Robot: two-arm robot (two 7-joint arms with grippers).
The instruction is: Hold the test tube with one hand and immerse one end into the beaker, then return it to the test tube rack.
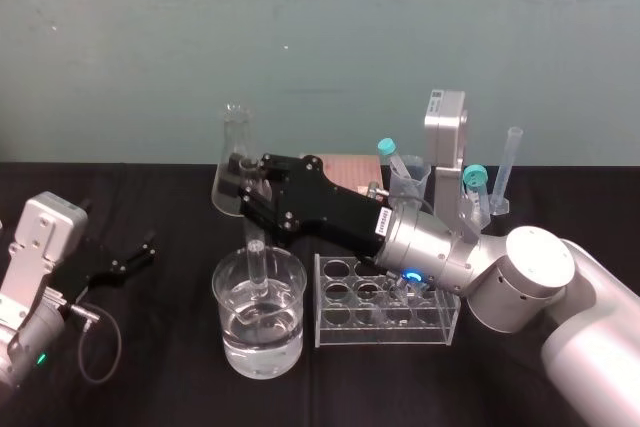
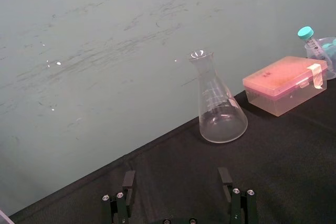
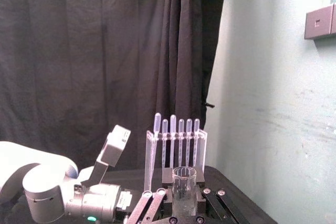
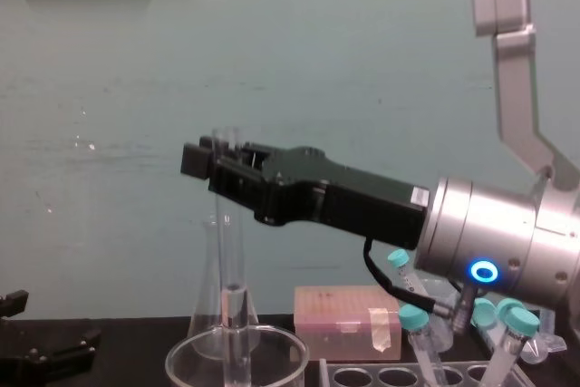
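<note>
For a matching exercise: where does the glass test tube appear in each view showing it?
Head view: test tube left of centre, upright in the beaker.
Chest view: lower left, in the beaker.
Right wrist view: bottom centre, between the fingers.
Shared landmark: the right gripper holding it; left gripper idle, far left.

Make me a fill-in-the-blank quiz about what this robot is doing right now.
The right hand grips the test tube, holding it ___.
Its lower end sits inside the ___.
The test tube rack stands on the beaker's ___ side.
The left hand, parked at left, has fingers ___.
Missing words: upright, beaker, right, open.
</note>
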